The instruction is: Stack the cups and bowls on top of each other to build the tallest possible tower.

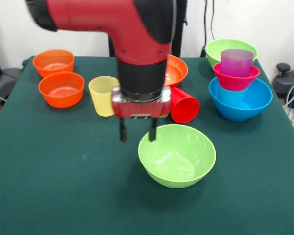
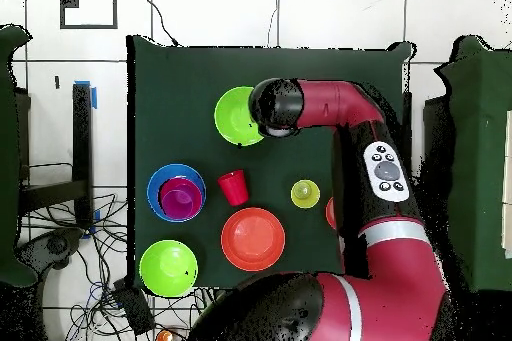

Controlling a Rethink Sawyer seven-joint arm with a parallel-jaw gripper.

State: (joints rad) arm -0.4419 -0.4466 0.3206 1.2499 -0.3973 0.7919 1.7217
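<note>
The red and black Sawyer robot arm (image 1: 137,34) reaches down from twelve o'clock in the front view, its thick red elbow bending into a black wrist cuff that points straight at the table. Below the cuff hangs the red-cased gripper (image 1: 137,132), its two slim black fingers (image 1: 122,132) parted and vertical, tips well above the cloth. From overhead, the arm rises from its base at six o'clock and folds toward nine o'clock.
</note>
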